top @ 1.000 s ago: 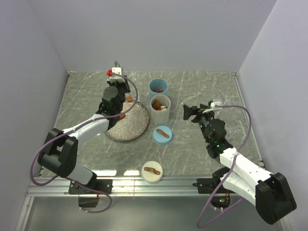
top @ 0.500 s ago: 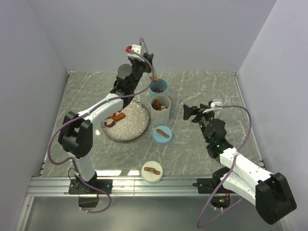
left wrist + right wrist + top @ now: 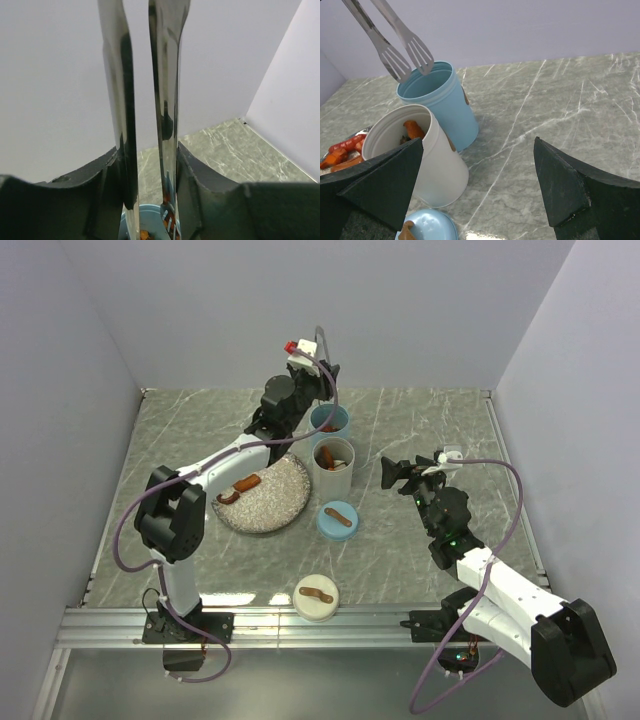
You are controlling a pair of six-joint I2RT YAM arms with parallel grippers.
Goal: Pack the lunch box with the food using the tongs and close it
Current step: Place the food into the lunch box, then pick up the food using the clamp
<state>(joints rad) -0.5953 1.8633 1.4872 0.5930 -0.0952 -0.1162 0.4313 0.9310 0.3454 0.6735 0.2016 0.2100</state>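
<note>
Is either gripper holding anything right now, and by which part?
The left gripper grips the tongs across both flat arms, partway along; their tips are empty. The right gripper is open, holding nothing.

Open tongs (image 3: 394,61) above blue cup (image 3: 445,107)

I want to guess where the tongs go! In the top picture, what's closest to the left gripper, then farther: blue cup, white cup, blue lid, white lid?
Left gripper, holding tongs:
1. blue cup, under the tongs
2. white cup, beside it
3. blue lid, mid-table
4. white lid, near edge
</note>
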